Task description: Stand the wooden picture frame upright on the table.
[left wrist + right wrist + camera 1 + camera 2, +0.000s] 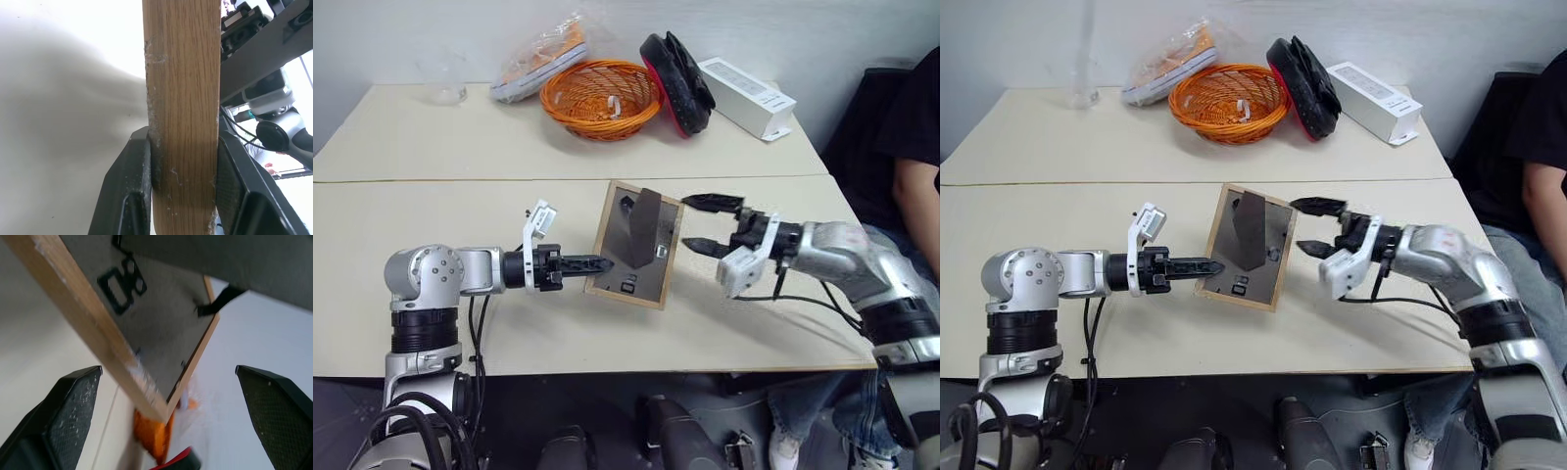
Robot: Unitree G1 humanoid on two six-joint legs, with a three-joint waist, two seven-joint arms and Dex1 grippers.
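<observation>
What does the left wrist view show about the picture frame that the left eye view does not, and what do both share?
Left wrist view alone: both black fingers pressing the wooden picture frame edge between them. Left eye view alone: the frame's dark backing with its stand folded out, the open right gripper beside it, the orange basket behind, on the table. Both: the left gripper shut on the frame.

The wooden picture frame (634, 245) has a light, grainy wood edge and a dull grey board back. The table (460, 215) looks smooth and matt. The orange basket (601, 98) is woven. The fingers (128, 196) are rough black plastic.
</observation>
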